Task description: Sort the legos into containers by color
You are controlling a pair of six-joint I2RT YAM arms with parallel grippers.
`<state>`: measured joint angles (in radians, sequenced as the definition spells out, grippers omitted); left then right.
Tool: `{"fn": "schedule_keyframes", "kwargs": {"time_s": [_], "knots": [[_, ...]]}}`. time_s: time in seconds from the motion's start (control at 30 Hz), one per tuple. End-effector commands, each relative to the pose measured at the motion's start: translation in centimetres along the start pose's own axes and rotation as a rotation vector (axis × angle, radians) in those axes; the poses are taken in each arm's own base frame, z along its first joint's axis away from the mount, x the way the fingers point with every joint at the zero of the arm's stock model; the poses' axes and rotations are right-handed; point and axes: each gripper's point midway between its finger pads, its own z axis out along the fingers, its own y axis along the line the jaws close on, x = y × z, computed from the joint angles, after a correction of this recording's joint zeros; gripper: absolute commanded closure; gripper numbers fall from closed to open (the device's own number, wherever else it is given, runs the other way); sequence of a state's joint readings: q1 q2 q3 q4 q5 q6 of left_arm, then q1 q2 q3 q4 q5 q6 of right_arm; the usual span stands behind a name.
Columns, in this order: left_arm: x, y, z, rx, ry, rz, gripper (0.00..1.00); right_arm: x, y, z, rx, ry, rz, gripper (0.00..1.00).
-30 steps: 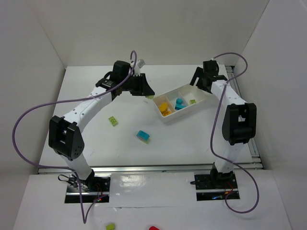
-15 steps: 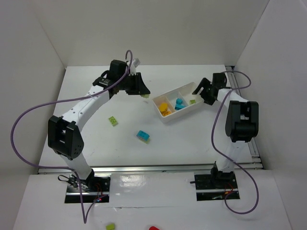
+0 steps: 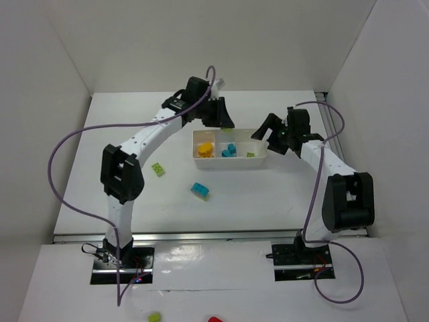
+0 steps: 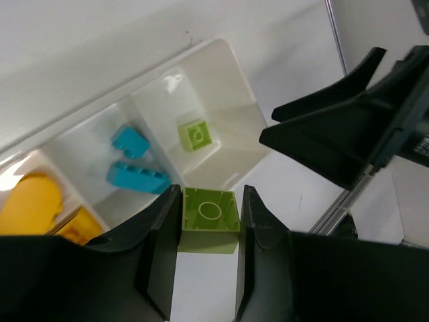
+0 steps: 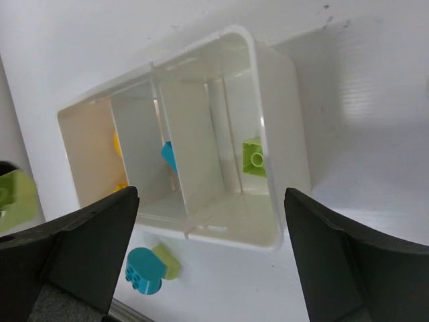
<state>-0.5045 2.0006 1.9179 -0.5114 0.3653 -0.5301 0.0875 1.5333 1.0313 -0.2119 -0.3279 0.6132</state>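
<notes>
The white three-compartment tray (image 3: pixel 228 165) lies level at mid-table. An orange-yellow lego (image 3: pixel 206 148) fills its left cell, cyan legos (image 3: pixel 229 149) the middle one, and a lime green brick (image 4: pixel 196 134) the right one. My left gripper (image 4: pixel 211 194) hovers at the tray's far edge (image 3: pixel 224 121), shut on a lime green brick (image 4: pixel 210 213) with its hollow underside facing the camera. My right gripper (image 3: pixel 268 134) stands open at the tray's right end, and the tray's end wall (image 5: pixel 281 154) shows between its spread fingers. Nothing is held there.
A loose green brick (image 3: pixel 157 170) and a cyan-and-green brick (image 3: pixel 200 191) lie on the table in front of the tray. A green piece (image 3: pixel 155 316) and a red piece (image 3: pixel 214 320) rest on the near ledge, off the table. White walls enclose the workspace.
The tray has turned from slanted to level and shifted left. My left gripper carried its green brick rightward to the tray. The right gripper swung sideways to the tray's right end.
</notes>
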Motion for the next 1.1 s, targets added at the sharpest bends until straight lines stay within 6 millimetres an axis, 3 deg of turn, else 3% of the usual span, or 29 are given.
{"fn": "schedule_keyframes", "kwargs": {"time_s": [0.0, 0.1, 0.2, 0.23, 0.27, 0.3, 0.33, 0.37, 0.43, 0.47, 0.5, 0.53, 0.57, 0.6, 0.63, 0.67, 0.73, 0.77, 0.83, 0.87, 0.9, 0.97, 1.0, 1.07], "knots": [[1.0, -2.3, 2.9, 0.043, 0.051, 0.014, 1.0, -2.6, -0.1, -3.4, 0.064, -0.089, -0.029, 0.03], [1.6, -3.9, 5.7, 0.062, 0.067, 0.023, 1.0, -4.9, -2.0, -6.5, 0.151, -0.224, 0.018, 0.03], [2.0, -4.8, 8.0, 0.048, 0.062, 0.035, 1.0, -5.7, -3.4, -8.6, 0.18, -0.288, 0.055, 0.03], [2.6, -3.9, 9.3, 0.027, 0.08, 0.018, 0.98, -5.8, -3.2, -9.6, 0.182, -0.313, 0.05, 0.03], [1.6, -4.3, 9.4, 0.031, 0.056, 0.025, 0.82, -5.7, -3.6, -10.1, 0.194, -0.313, 0.061, 0.03], [2.1, -4.5, 9.8, 0.029, 0.072, 0.027, 0.61, -5.8, -3.8, -10.7, 0.205, -0.326, 0.066, 0.03], [1.4, -4.6, 9.9, 0.025, 0.053, 0.031, 0.26, -6.3, -3.4, -11.5, 0.205, -0.348, 0.048, 0.03], [1.4, -4.6, 10.0, 0.023, 0.055, 0.03, 0.13, -6.3, -3.2, -12.0, 0.208, -0.346, 0.033, 0.03], [0.5, -4.7, 9.3, 0.007, 0.029, 0.06, 0.01, -6.5, -3.1, -12.7, 0.216, -0.357, 0.02, 0.03], [-0.5, -5.2, 7.9, -0.004, -0.007, 0.078, 0.0, -6.7, -3.0, -13.0, 0.225, -0.365, 0.01, 0.03], [-0.8, -5.7, 7.0, 0.001, -0.016, 0.081, 0.01, -6.8, -2.8, -13.2, 0.22, -0.372, 0.007, 0.03], [-1.7, -5.1, 5.9, -0.032, -0.046, 0.086, 0.03, -6.6, -3.0, -13.2, 0.225, -0.365, 0.01, 0.03], [-1.3, -3.8, 5.2, -0.073, -0.034, 0.07, 0.06, -7.0, -2.6, -13.4, 0.219, -0.375, 0.007, 0.03], [-2.4, -4.8, 2.5, -0.076, -0.08, 0.094, 0.1, -7.0, -2.6, -13.4, 0.219, -0.375, 0.007, 0.03], [-3.2, -3.4, 1.1, -0.12, -0.105, 0.078, 0.12, -7.0, -2.6, -13.4, 0.219, -0.375, 0.007, 0.03], [-2.1, -0.9, 0.7, -0.204, -0.091, 0.069, 0.14, -7.2, -2.5, -13.5, 0.214, -0.384, -0.005, 0.03], [-2.0, 1.4, -1.8, -0.29, -0.109, 0.046, 0.2, -7.1, -2.5, -13.2, 0.206, -0.38, -0.007, 0.03], [-1.5, 4.1, -4.3, -0.401, -0.131, 0.008, 0.24, -7.2, -2.2, -13.2, 0.193, -0.382, -0.01, 0.03], [-0.7, 8.3, -7.5, -0.541, -0.153, -0.062, 0.32, -7.0, -2.3, -12.9, 0.191, -0.368, -0.019, 0.03], [-1.0, 9.4, -10.1, -0.596, -0.215, -0.125, 0.32, -6.9, -2.4, -12.6, 0.188, -0.353, -0.018, 0.03], [2.1, 12.5, -10.5, -0.667, -0.157, -0.188, 0.3, -7.1, -2.2, -12.6, 0.181, -0.363, -0.021, 0.03], [3.8, 16.8, -12.8, -0.743, -0.164, -0.359, 0.11, -6.7, -2.4, -11.7, 0.169, -0.334, -0.019, 0.03], [6.3, 18.9, -13.1, -0.79, -0.125, -0.417, 0.0, -6.5, -2.7, -11.3, 0.174, -0.326, -0.016, 0.03], [8.0, 21.2, -13.9, -0.808, -0.114, -0.524, 0.0, -5.9, -2.4, -10.7, 0.155, -0.294, -0.02, 0.03]]}}
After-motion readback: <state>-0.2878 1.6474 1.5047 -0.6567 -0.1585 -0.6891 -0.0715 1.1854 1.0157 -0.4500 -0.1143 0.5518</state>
